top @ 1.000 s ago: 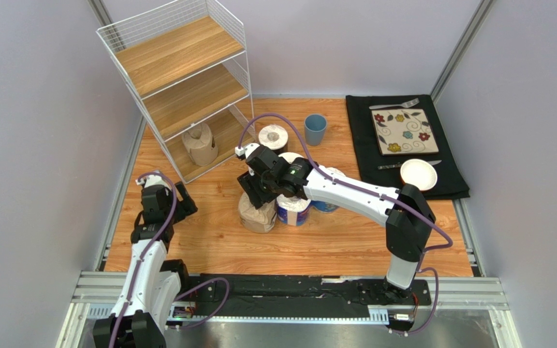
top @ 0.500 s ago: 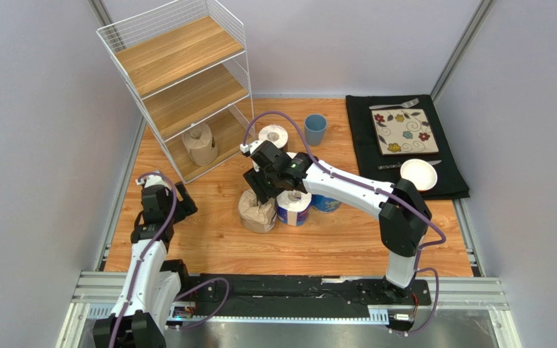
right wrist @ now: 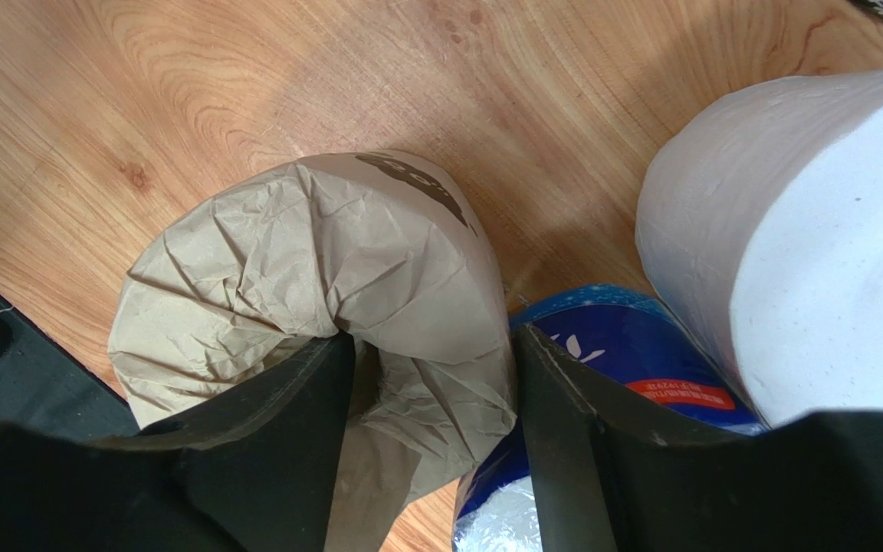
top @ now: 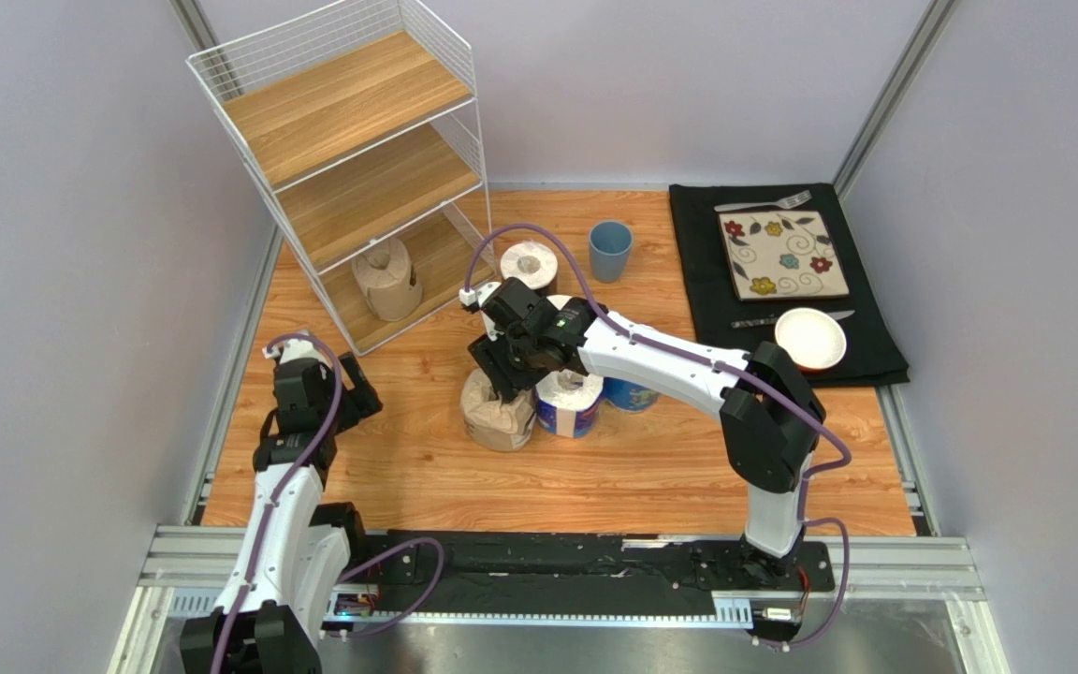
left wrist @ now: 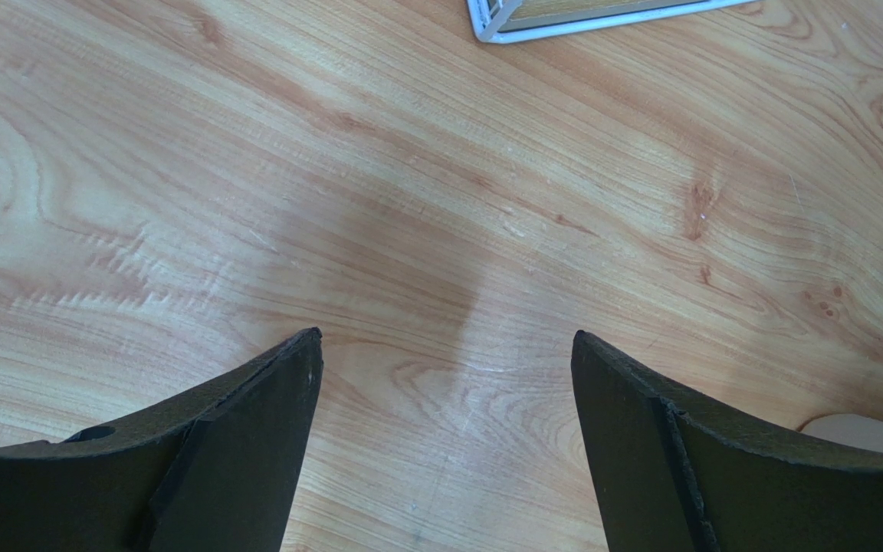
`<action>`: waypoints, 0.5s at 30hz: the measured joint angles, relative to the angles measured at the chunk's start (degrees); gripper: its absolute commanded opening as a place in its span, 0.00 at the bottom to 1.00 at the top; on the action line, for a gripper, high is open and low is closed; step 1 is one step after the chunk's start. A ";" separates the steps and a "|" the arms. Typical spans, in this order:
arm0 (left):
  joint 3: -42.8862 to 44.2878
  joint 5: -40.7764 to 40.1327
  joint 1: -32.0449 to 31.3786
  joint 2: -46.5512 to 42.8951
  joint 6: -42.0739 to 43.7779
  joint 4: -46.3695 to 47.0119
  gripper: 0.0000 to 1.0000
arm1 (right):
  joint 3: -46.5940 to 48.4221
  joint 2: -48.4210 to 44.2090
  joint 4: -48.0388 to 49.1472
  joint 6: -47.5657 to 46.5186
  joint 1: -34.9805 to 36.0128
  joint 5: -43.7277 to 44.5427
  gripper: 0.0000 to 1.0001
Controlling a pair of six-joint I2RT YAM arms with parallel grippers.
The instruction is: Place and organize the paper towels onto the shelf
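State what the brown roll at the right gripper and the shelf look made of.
Brown roll: crumpled kraft-type paper wrap, matte, creased all over. Shelf: thin white wire frame, likely painted metal; light wood-grain boards, possibly laminate.

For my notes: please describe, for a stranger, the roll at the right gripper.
Find the white wire shelf at the table's far left. Before it, rolls cluster; take the leftmost roll, in the right gripper. Only it wears crumpled brown paper, beside a blue roll and a white roll.

Two brown rolls (top: 390, 281), two blue rolls (top: 569, 405), one dark roll (top: 531, 264), one white roll (right wrist: 780, 265), one shelf (top: 348, 106), one cup (top: 611, 250).
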 measured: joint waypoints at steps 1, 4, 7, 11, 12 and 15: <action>0.00 0.00 0.00 0.00 0.00 -0.04 0.88 | 0.00 0.22 0.00 -0.09 0.00 -0.22 0.54; 0.00 0.00 0.00 0.00 0.00 -0.11 0.88 | 0.00 0.57 0.02 -0.20 0.00 -0.66 0.49; 0.00 0.00 0.00 0.00 0.00 -0.13 0.88 | 0.00 0.85 0.09 -0.26 -0.02 -0.87 0.42; 0.00 0.00 0.00 0.00 0.00 -0.11 0.88 | 0.24 0.87 -0.04 -0.13 -0.28 -1.09 0.35; 0.00 0.00 0.00 0.00 0.00 -0.11 0.88 | 0.46 0.92 -0.13 -0.09 -0.37 -1.16 0.34; 0.00 0.00 0.00 0.00 -0.02 -0.11 0.88 | 1.68 0.98 -0.44 0.28 -0.74 -1.55 0.33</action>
